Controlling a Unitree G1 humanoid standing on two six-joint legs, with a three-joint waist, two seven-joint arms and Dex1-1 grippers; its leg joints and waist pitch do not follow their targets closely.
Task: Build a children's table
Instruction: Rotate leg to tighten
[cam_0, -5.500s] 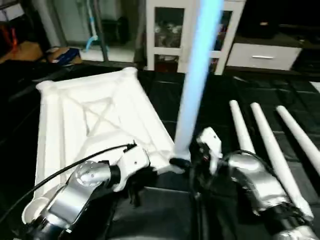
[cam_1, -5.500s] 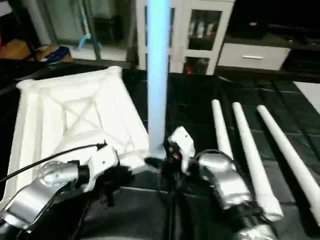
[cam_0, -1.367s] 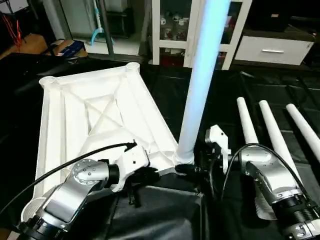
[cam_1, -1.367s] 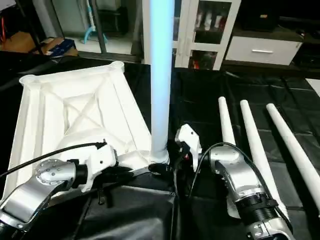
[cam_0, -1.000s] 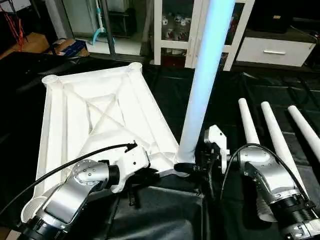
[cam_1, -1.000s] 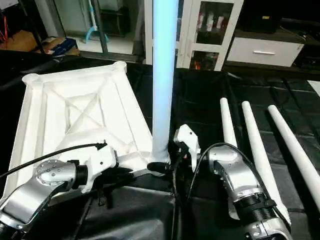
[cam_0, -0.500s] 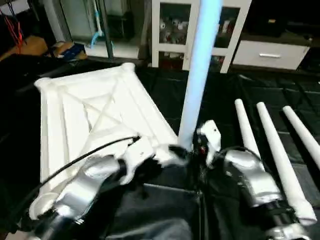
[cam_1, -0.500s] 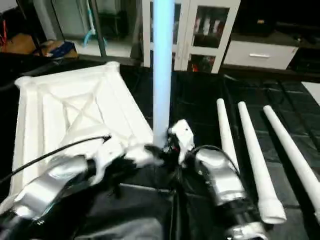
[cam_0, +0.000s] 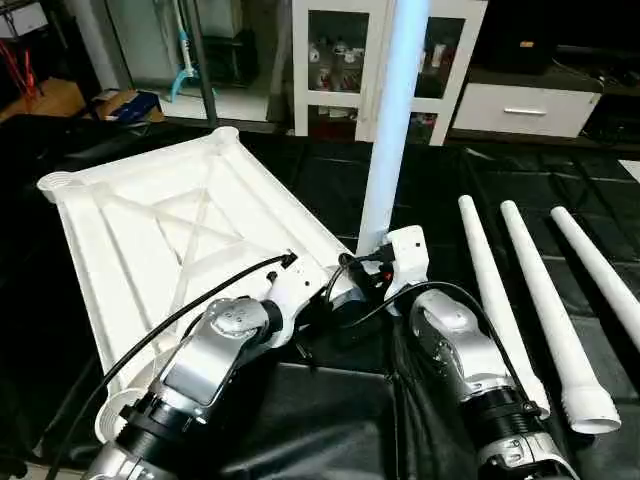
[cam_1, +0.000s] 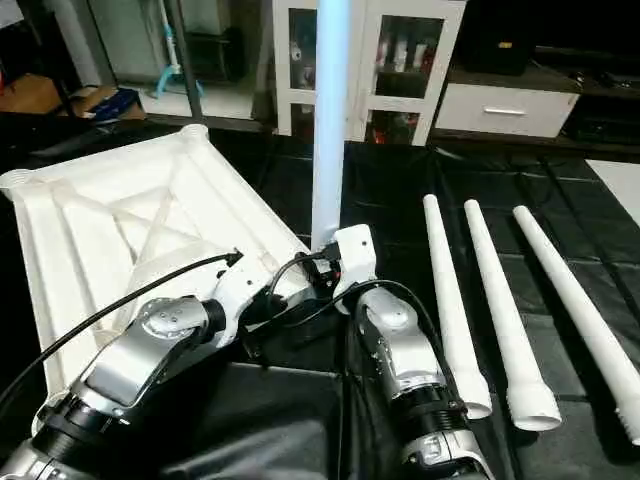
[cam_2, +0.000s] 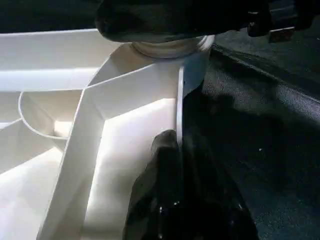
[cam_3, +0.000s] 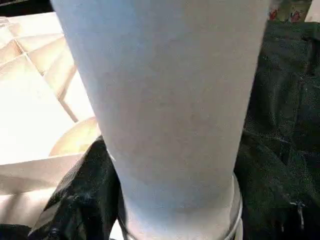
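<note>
The children's table top (cam_0: 150, 230) lies upside down, white, with its X ribs facing up. One white leg (cam_0: 385, 150) stands upright in the near right corner socket. My right gripper (cam_0: 365, 275) is closed round that leg's base, and a black finger (cam_3: 80, 200) presses against it. My left gripper (cam_2: 177, 137) is shut on the thin rim wall of the top, just beside that socket. In the head views the left gripper (cam_0: 325, 300) sits close against the right one. Three more legs (cam_0: 550, 310) lie side by side to the right.
Black cloth (cam_0: 330, 420) covers the work surface. A white glass-door cabinet (cam_0: 335, 60) and a white drawer unit (cam_0: 525, 108) stand behind. A black cable (cam_0: 190, 310) loops over my left forearm.
The view has shifted. Both forearms sit closer in to the corner socket, with the two wrists nearer each other. The leg still stands upright in the socket.
</note>
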